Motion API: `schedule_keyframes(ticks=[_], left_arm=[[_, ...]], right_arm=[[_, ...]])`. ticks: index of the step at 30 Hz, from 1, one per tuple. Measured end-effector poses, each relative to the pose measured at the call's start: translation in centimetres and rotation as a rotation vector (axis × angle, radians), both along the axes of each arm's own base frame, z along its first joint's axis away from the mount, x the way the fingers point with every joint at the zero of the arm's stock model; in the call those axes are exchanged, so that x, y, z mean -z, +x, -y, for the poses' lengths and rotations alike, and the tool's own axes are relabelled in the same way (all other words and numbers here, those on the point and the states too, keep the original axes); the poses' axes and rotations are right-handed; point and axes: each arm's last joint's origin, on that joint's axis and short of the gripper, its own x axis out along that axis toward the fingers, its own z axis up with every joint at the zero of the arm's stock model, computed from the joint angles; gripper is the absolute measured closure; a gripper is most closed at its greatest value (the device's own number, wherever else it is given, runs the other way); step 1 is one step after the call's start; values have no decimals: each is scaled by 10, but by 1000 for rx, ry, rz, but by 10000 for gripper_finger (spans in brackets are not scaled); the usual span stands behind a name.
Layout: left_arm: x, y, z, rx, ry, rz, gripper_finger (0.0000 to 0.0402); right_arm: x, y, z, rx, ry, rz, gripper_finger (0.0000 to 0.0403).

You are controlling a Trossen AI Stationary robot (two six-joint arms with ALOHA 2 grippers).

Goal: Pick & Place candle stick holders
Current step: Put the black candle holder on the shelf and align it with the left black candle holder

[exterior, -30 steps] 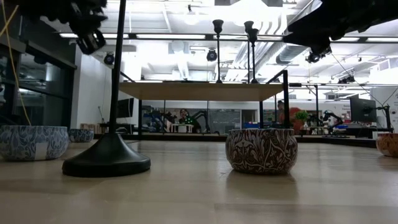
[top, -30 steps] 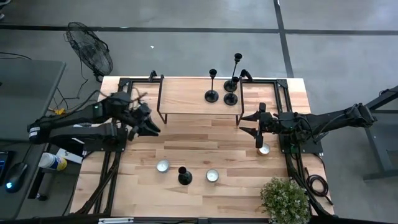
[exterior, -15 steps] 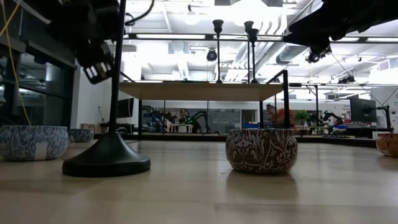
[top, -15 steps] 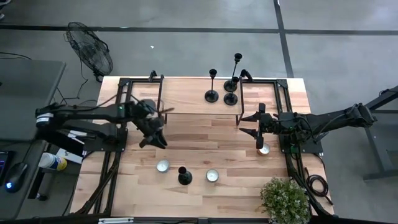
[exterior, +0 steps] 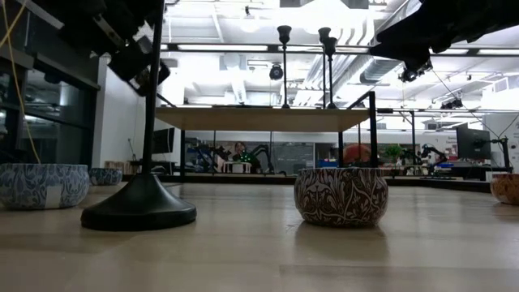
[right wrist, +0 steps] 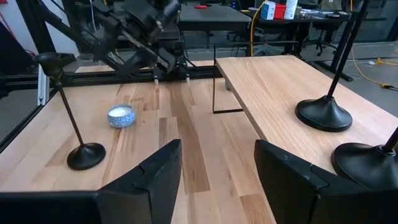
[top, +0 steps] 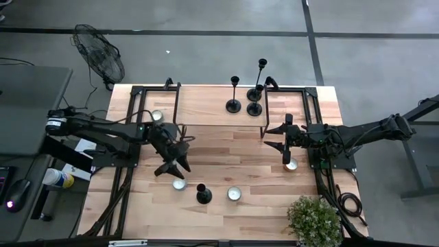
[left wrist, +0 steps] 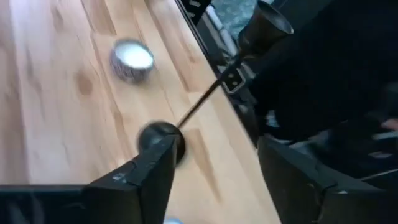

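The left gripper [top: 173, 167] hovers with fingers spread wide and empty, just short of a lone candle stick holder [top: 203, 195] standing upright on the table [top: 226, 154]; in the left wrist view its base [left wrist: 163, 135] sits just past one fingertip [left wrist: 163, 150]. Three more holders [top: 245, 101] stand on the raised shelf [top: 206, 106]. The right gripper [top: 286, 143] waits open beside that shelf, holding nothing.

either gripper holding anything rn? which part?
Nothing held. Left gripper open above the table, near the lone candle stick holder; right gripper open, empty.
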Motion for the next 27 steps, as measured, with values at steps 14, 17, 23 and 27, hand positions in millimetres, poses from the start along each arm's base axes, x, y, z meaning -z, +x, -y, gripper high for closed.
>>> schedule_keyframes(ticks=[14, 17, 23, 27], left_arm=[[4, 15, 45, -23, 217, 221, 153], [9, 20, 52, -31, 251, 243, 153], [21, 31, 60, -83, 283, 261, 153], [21, 39, 63, -91, 253, 317, 153]], right_arm=[[0, 0, 0, 4, 17, 3, 208], [0, 0, 0, 3, 17, 3, 208], [0, 0, 0, 3, 17, 3, 208], [0, 0, 0, 3, 17, 3, 208]])
